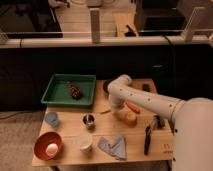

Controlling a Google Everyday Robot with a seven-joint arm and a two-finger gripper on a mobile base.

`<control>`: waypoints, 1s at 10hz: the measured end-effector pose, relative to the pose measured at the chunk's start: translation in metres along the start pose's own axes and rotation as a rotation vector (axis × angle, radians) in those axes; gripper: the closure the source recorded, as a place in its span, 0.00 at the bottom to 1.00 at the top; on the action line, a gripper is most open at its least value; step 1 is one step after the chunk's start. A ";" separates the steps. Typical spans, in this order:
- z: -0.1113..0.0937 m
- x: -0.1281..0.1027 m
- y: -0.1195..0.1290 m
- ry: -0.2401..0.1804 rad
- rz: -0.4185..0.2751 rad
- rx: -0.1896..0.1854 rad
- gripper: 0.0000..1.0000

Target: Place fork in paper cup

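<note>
The fork (104, 111) is a thin pale yellowish sliver lying on the wooden table (135, 150), just left of the arm's end. The paper cup (85, 142) is plain white and stands upright near the table's front edge, in front of the small metal cup (89, 120). My gripper (115, 106) hangs low over the table's middle at the end of the white arm. It is just right of the fork, well behind and to the right of the paper cup. The arm hides most of it.
A green tray (60, 95) with a dark object stands at the back left. An orange bowl (48, 145) holding a white ball is front left. A carrot (133, 107), an orange block (129, 118), a blue cloth (113, 146) and a black-handled tool (148, 136) lie around.
</note>
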 end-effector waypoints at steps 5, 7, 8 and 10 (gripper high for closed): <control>-0.014 0.007 -0.002 0.025 0.038 0.040 0.82; -0.016 0.009 -0.003 0.037 0.064 0.057 0.61; -0.015 0.009 -0.004 0.041 0.074 0.063 0.51; -0.013 0.007 -0.006 0.044 0.077 0.065 0.32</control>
